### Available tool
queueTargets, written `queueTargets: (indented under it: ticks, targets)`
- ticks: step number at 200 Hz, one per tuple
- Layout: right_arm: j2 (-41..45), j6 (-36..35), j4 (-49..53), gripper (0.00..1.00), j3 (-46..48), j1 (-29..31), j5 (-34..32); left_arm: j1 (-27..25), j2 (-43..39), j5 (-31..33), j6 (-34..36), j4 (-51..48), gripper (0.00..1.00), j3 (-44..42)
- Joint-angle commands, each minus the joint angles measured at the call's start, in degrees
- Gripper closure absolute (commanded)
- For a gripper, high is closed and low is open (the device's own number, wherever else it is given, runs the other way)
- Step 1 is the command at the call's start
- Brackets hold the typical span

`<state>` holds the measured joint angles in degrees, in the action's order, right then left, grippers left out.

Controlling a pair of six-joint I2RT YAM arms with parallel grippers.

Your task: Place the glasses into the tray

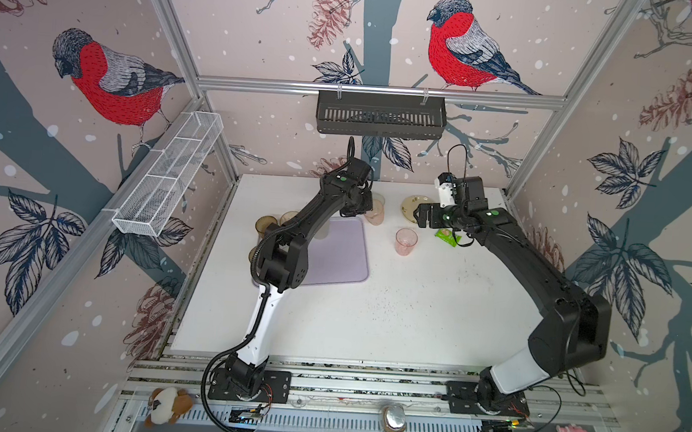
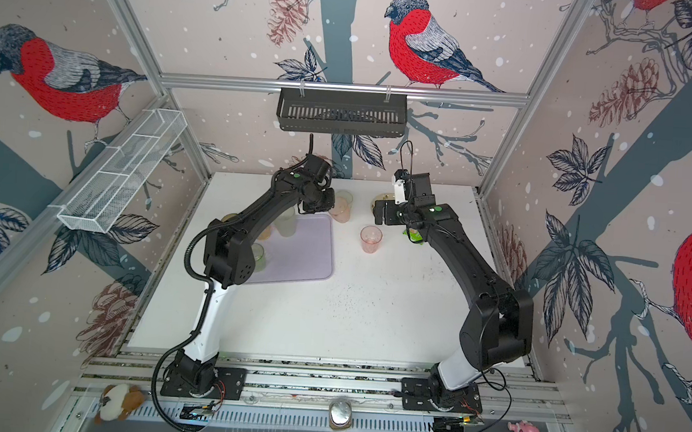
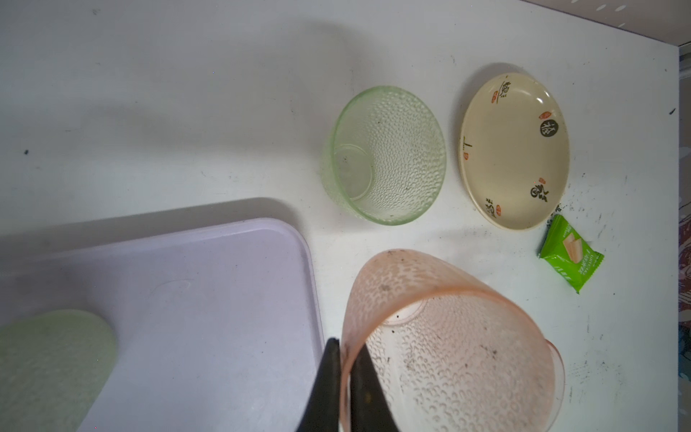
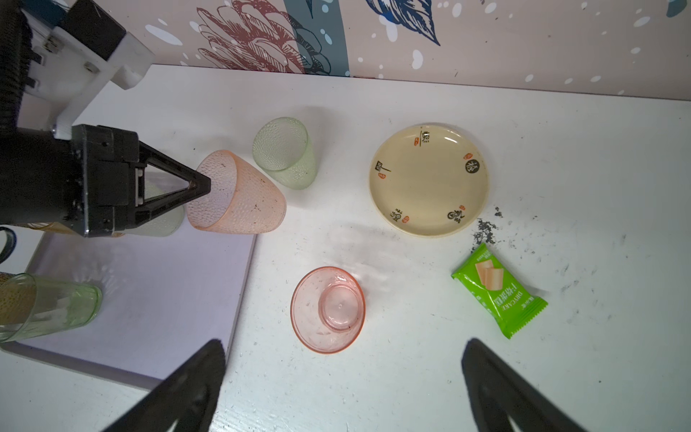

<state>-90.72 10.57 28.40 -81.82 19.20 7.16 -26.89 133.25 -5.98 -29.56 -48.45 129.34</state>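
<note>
My left gripper (image 3: pixel 346 346) is shut on the rim of a pink glass (image 3: pixel 448 355), one finger inside and one outside. The glass (image 4: pixel 243 198) tilts just past the far right corner of the lilac tray (image 3: pixel 205 299). A pale green glass (image 3: pixel 389 157) stands right behind it on the table. A second pink glass (image 4: pixel 328 309) stands upright on the table right of the tray (image 1: pixel 341 258). My right gripper (image 4: pixel 344 344) hovers open above the table near this glass, holding nothing. A pale glass (image 2: pixel 286 221) and a green glass (image 2: pixel 258 256) stand in the tray, partly hidden by the left arm.
A cream plate (image 4: pixel 428 179) and a green snack packet (image 4: pixel 499 290) lie on the table right of the glasses. Brown glasses (image 1: pixel 265 226) stand at the tray's left. A black slotted basket (image 1: pixel 380 115) hangs on the back wall, a white wire basket (image 1: pixel 168 175) on the left wall.
</note>
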Motion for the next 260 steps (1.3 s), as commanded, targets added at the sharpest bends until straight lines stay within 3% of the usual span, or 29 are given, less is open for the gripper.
queueTargets:
  ticks: [1,51,189,260]
  targets:
    - [0.6,0.8,-1.6,0.0,0.3,0.2,0.5,0.2,-1.9,0.0,0.6,-1.3,1.0,0.6]
    - [1.0,1.7,-2.6,0.01,0.7,0.2,1.1,0.1,-5.5,1.2,2.1,-4.0,1.0,-0.7]
    - [2.2,2.4,-4.9,0.0,3.2,0.8,2.6,0.0,-18.4,3.5,4.8,-6.4,1.0,-15.0]
    - [5.0,-2.1,-12.1,0.0,8.1,4.2,8.8,0.0,-23.3,5.3,5.5,-7.8,1.0,-21.2]
